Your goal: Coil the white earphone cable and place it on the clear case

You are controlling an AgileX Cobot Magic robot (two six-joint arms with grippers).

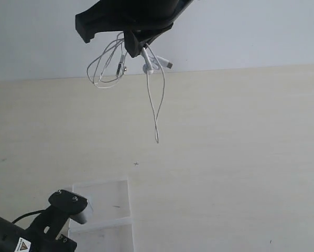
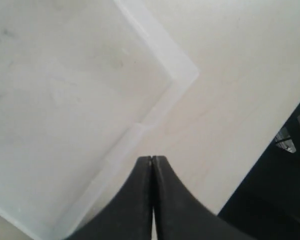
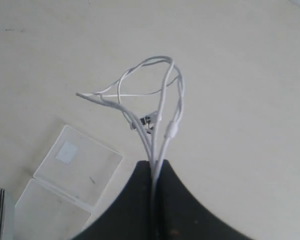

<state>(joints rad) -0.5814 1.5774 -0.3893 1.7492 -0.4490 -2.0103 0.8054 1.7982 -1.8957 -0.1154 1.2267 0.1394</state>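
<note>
1. While the white earphone cable hangs looped above the counter, the right fingers clamp its strands.
2. A slow descent onto the clear case, near the near-left corner, should keep the loops gathered.
3. The left fingers hover there, closed and empty.

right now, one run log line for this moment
right end effector: shut on white earphone cable, hanging in loose loops | left end effector: shut, empty, at clear case edge | placement: not done

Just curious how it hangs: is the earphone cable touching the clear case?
Apart. The exterior view shows the cable dangling from the right gripper, a wide gap from the case.
</note>
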